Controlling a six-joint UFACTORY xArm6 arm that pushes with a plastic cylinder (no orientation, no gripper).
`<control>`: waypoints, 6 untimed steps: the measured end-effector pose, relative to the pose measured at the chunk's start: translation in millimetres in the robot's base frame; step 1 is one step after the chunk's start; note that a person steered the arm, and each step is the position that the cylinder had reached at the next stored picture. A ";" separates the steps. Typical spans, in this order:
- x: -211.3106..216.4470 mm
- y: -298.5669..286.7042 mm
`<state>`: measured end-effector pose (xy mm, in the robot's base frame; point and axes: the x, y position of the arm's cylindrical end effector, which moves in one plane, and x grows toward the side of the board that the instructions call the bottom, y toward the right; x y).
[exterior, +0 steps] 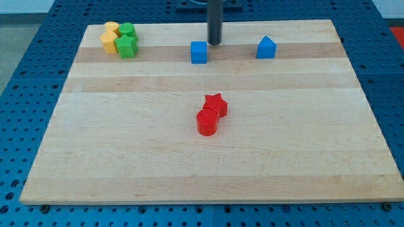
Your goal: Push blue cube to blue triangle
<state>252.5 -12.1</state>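
The blue cube (pixel 199 52) sits near the view's top, a little left of centre. The blue triangle (pixel 266 48) sits to its right, about a hundred pixels away, with bare board between them. My tip (pixel 214 43) is just above and to the right of the blue cube, close to its upper right corner; I cannot tell if it touches. The dark rod rises straight up out of the view's top.
A red star (pixel 216 104) and a red cylinder (pixel 207 122) touch each other at the board's middle. Two yellow blocks (pixel 110 37) and two green blocks (pixel 127 40) cluster at the top left corner. The wooden board (pixel 208 170) lies on a blue perforated table.
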 end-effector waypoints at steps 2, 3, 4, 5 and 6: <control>28.1 -50.2; 51.8 -51.8; 53.0 -42.4; 48.7 -12.4; 46.2 20.6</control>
